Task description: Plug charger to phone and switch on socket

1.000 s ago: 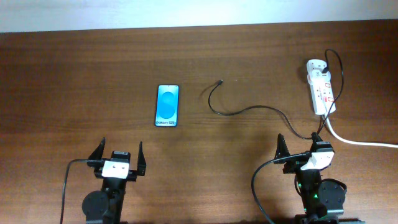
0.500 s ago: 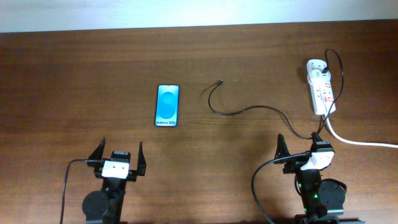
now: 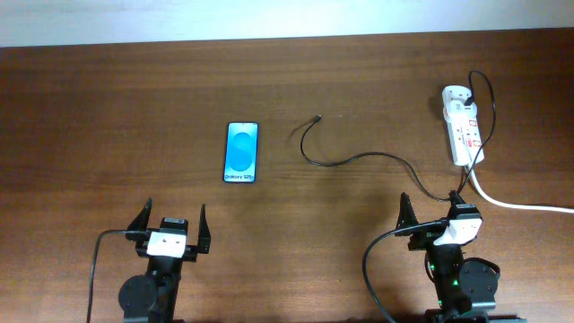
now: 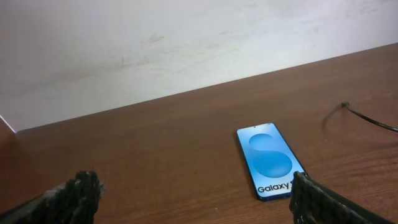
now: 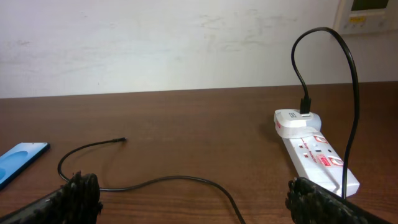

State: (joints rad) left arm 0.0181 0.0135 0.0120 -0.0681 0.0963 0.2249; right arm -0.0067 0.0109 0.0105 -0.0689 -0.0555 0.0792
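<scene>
The phone (image 3: 241, 152) lies flat on the table with its blue "Galaxy" screen up; it also shows in the left wrist view (image 4: 268, 160) and at the left edge of the right wrist view (image 5: 22, 158). The charger cable (image 3: 359, 158) curves across the table, its free plug end (image 3: 317, 117) lying right of the phone. It runs to a white adapter in the socket strip (image 3: 462, 130), also in the right wrist view (image 5: 314, 155). My left gripper (image 3: 172, 226) is open and empty, near the front edge. My right gripper (image 3: 434, 211) is open and empty, over the cable.
A thick white cord (image 3: 520, 205) runs from the socket strip off the right edge. A white wall stands behind the table's far edge (image 4: 186, 90).
</scene>
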